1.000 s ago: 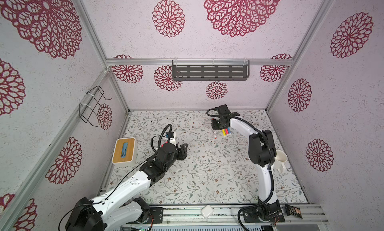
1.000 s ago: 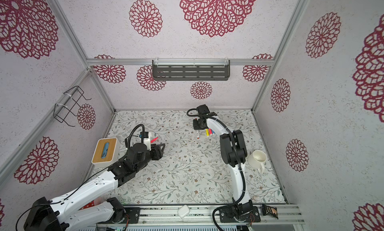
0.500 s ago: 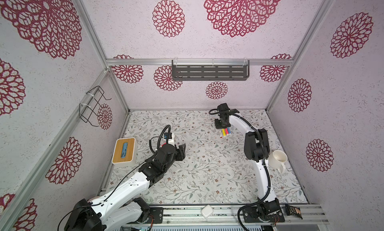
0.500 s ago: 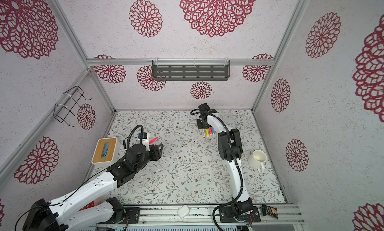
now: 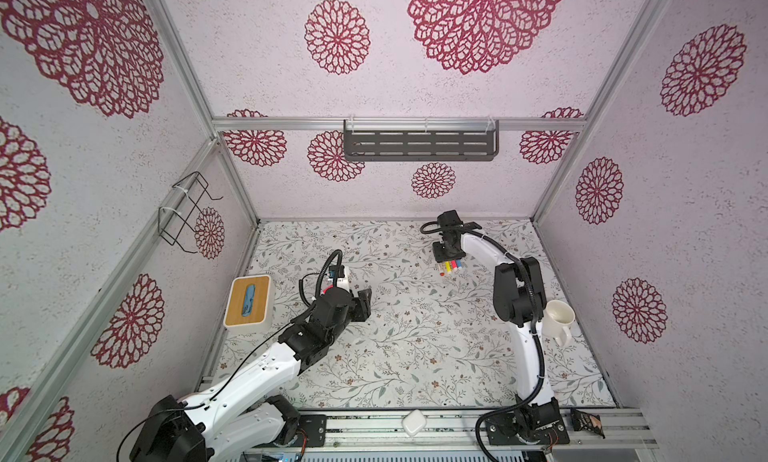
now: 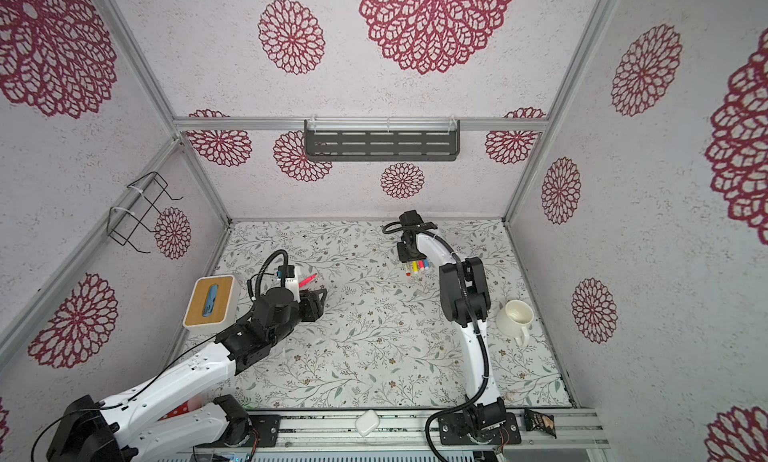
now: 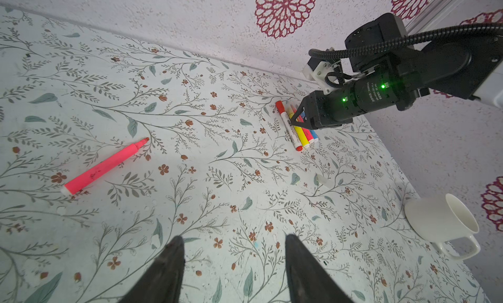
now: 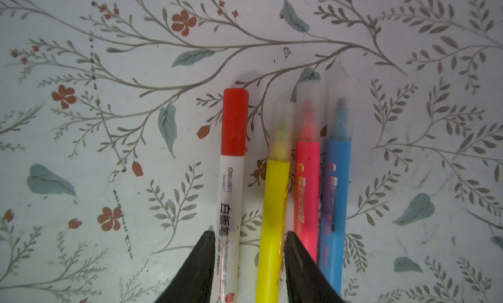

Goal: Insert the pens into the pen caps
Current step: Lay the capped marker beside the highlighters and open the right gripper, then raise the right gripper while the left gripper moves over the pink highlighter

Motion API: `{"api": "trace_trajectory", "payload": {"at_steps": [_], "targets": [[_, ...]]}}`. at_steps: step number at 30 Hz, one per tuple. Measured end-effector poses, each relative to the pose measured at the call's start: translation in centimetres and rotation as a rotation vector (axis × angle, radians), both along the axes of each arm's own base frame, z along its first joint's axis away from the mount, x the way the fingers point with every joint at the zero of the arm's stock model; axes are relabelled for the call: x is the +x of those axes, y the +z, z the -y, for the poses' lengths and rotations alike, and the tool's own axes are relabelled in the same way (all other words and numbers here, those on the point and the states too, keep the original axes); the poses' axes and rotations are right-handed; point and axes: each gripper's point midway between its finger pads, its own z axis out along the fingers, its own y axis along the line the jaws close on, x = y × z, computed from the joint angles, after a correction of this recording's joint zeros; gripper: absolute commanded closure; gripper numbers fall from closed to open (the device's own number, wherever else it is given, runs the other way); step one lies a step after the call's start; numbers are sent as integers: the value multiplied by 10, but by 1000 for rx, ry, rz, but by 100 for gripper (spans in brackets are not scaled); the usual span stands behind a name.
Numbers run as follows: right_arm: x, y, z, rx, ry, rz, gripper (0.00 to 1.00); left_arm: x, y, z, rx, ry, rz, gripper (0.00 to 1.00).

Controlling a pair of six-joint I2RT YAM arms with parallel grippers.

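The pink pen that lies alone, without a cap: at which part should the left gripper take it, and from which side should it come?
Grip the pink pen at mid-body, from above, with the open left gripper closing across its width. It lies flat on the table with nothing beside it, so both long sides are free. This probably leaves the bare tip clear for a cap.

Left gripper (image 7: 234,237), right gripper (image 8: 249,233): jaws apart.

Right gripper (image 5: 449,257) is down low at the far side of the floral table (image 5: 415,356), tips right over the row of pens (image 5: 452,268). Left gripper (image 5: 365,301) hangs well apart, near the tissue box (image 5: 248,301). A white mug (image 5: 559,318) stands just beside the right arm.
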Motion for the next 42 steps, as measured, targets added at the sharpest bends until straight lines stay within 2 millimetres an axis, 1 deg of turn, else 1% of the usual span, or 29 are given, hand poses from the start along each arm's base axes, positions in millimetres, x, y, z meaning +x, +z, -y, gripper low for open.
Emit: {"api": "trace_trajectory", "payload": {"at_steps": [2,4,7,12,14,17,21,23,25,32,42], "targets": [[-1,10,-8,13,14,26,56,0,0,0,0,0,0,39],[-1,21,-20,34,37,53,56,0,0,0,0,0,-1,39],[-3,31,-44,74,82,86,57,1,-2,-1,4,3,-5,39],[-14,31,-79,136,155,74,58,1,-5,-2,11,5,-15,39],[-16,28,-88,155,172,64,58,1,-5,-2,12,5,-15,39],[-10,16,-95,168,172,48,57,0,-6,-3,15,6,-20,39],[-4,-8,-92,162,150,15,56,0,-4,-4,10,7,-14,39],[-6,-19,-89,152,138,-10,56,0,-2,-4,7,9,-10,39],[-6,-25,-85,143,123,-24,55,-1,-1,-5,5,11,-6,39],[-3,-27,-73,123,66,-24,54,-1,-6,-9,11,17,-16,39],[8,-31,-38,72,-17,-25,52,-1,-5,-9,8,21,-17,39]]}}
